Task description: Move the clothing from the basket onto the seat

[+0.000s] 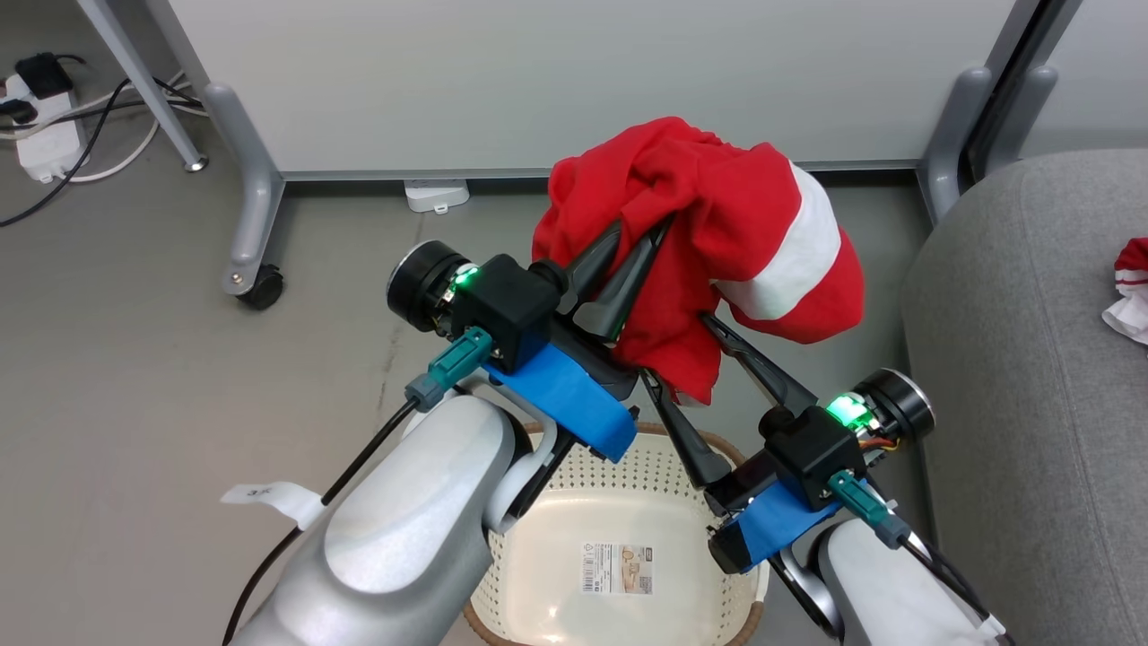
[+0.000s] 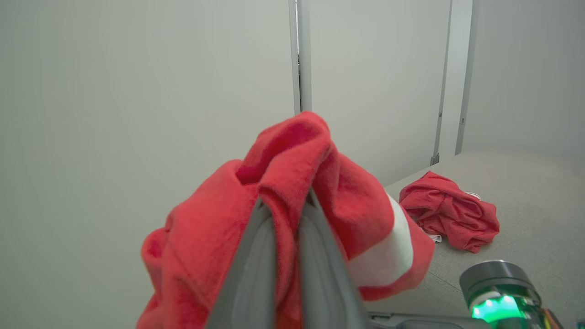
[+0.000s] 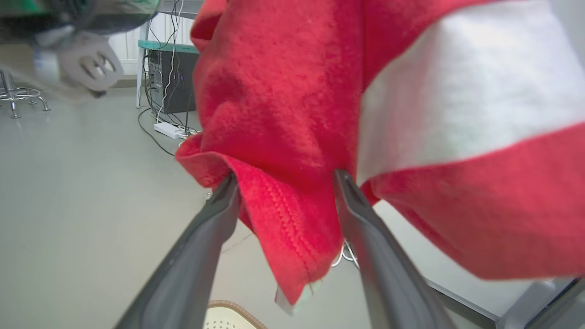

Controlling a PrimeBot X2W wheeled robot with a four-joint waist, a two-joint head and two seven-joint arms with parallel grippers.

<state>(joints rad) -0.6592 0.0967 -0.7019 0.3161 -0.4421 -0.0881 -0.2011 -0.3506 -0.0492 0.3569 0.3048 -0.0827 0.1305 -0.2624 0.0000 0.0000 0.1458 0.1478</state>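
A: Left tool (image 1: 641, 238)?
B: Clamped tight on a fold of the clothing (image 1: 717, 206). Fingers nearly together, red cloth bunched over the tips

A: Right tool (image 1: 673, 345)?
B: Jaws spread wide. A red hem hangs between the two fingers, and the white stripe lies just right of them. No pinch seen

A: Clothing's position?
B: Held up clear of the basket (image 1: 628, 471), above its far rim and left of the seat (image 1: 1013, 359)

A: On the seat?
B: Second red garment (image 1: 1132, 287), crumpled, well apart from both tools
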